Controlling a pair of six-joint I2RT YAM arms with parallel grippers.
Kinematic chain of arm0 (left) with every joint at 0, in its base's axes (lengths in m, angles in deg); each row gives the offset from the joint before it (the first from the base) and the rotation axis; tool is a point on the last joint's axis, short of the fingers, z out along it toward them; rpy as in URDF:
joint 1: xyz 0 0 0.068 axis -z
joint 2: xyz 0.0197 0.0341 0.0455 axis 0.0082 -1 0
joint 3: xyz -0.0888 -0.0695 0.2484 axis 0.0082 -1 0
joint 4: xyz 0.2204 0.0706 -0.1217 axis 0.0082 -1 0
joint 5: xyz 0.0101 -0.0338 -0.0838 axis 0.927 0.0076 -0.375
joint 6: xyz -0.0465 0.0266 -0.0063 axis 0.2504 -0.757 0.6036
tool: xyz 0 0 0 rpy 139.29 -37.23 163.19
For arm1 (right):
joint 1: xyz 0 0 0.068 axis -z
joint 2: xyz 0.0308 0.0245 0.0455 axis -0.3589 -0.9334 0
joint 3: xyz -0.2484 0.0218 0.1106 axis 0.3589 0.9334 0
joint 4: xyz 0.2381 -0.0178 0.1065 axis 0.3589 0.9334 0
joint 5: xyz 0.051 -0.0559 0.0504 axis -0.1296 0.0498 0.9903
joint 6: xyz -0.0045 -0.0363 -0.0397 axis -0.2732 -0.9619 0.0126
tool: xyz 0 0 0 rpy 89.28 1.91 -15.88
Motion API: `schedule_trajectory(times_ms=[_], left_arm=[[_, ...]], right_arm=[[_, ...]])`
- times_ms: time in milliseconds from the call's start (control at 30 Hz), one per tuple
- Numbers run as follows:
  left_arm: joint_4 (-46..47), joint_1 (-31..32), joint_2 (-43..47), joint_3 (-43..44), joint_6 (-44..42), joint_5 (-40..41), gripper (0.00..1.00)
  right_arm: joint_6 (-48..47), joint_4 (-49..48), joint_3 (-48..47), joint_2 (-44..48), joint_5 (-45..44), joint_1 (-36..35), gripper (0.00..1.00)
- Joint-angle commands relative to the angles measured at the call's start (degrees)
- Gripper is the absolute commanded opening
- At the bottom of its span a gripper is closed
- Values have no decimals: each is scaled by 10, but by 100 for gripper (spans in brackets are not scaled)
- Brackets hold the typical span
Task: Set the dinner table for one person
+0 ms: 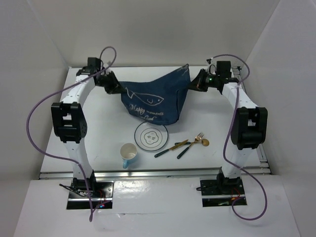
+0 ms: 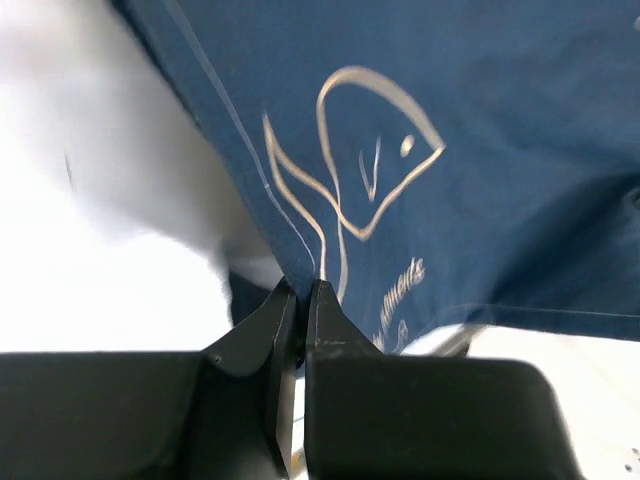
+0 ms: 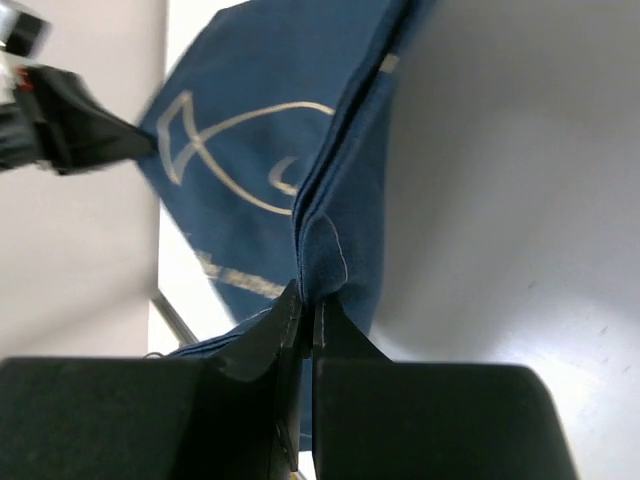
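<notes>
While two claws [image 2: 300, 287] [image 3: 307, 292] pinch one placemat [image 1: 157, 98], one cup [image 1: 129, 154] stands.

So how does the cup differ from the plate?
The plate is flat, wide and white with a dark ring; the cup is narrower, taller and light blue outside. The plate lies closer to the placemat than the cup. Both rest on the dinner table.
</notes>
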State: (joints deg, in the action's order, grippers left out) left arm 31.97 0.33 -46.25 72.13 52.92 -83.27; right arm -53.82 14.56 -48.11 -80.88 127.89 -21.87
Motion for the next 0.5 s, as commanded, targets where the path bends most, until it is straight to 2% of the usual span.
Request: schedule_trajectory(times_ms=[0, 33, 167, 333, 467], left_arm=[[-62, -4, 78, 112, -30, 30, 0], [-98, -4, 84, 163, -31, 43, 0], [-162, -15, 99, 243, -36, 80, 0], [-156, -15, 85, 237, -24, 80, 0], [-141, -15, 6, 251, -16, 86, 0]], right_arm=[[-22, 15, -61, 19, 32, 20, 0], [-22, 24, -72, 25, 42, 20, 0], [-32, 44, -79, 53, 58, 26, 0], [-26, 31, -42, 61, 45, 26, 0], [-19, -3, 2, 26, -6, 21, 2]])
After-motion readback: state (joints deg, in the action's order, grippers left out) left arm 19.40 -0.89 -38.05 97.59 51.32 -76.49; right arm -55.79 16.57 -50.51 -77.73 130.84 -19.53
